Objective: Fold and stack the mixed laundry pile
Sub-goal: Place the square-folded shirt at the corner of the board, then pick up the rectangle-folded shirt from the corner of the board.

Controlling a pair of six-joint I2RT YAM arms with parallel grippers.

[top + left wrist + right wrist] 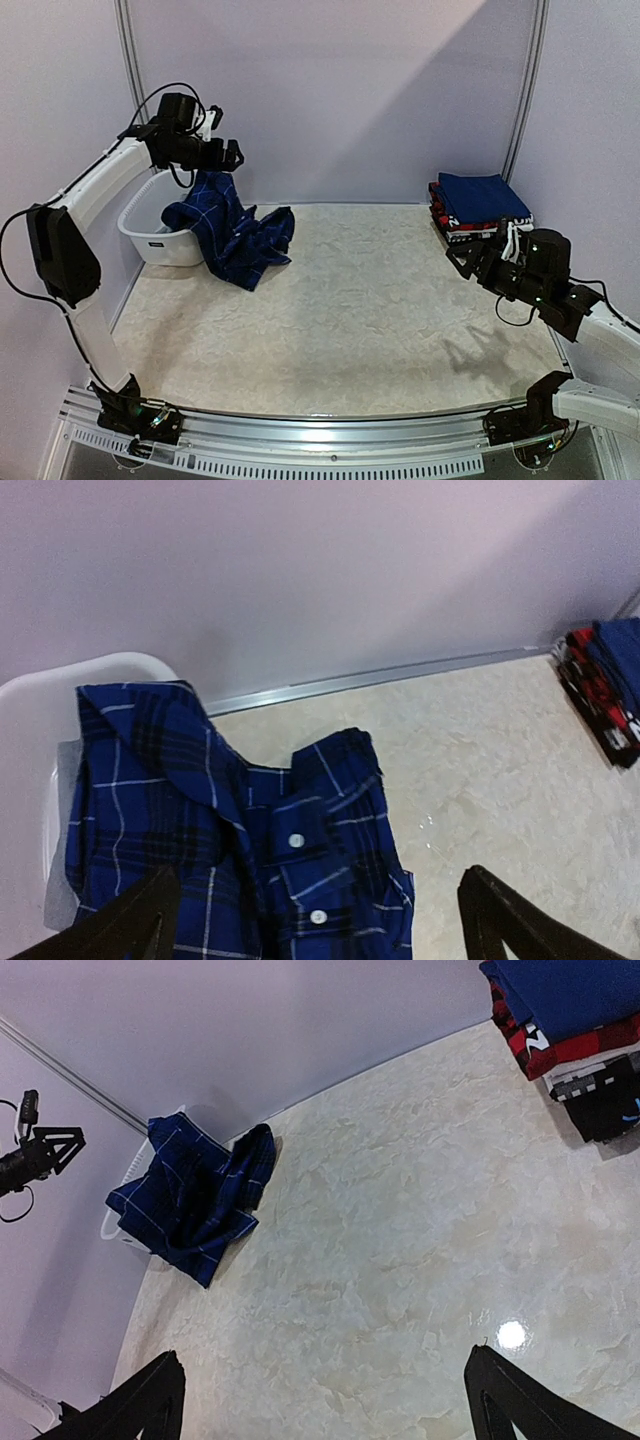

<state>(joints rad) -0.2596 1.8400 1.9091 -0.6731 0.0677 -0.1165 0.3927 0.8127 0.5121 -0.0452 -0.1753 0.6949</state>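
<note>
Left wrist view showed the left gripper (320,878) with its two black fingers (110,920) spread wide apart. It was not pinching anything. It hung in the air just above the dark blue plaid shirt (200,810). Two little white buttons (296,840) showed on the shirt.

The shirt was in a messy heap. Part of it lay over the rim of the white plastic basket (30,740), and the rest spilled down onto the pale table (380,300) beside the basket. It was at the far left of the table.

The right gripper (325,1360) was wide open too and held nothing. It hovered over bare table at the right side, near a stack of folded clothes (478,205) at the far right. A plain blue piece was on top. Under it were a red and black one, a white and grey one, and a black one.

I think a good part of the job was done, because that stack looked neat. The plaid shirt was not folded yet. It needed to be pulled flat onto the table, folded, and put on the stack. There might have been more clothes inside the basket, but the shirt covered it, so I could not tell.

The red piece in the stack had some white marks on it, but they were too small to read. I saw no other words or labels, except a small dark label on the front of the basket.
</note>
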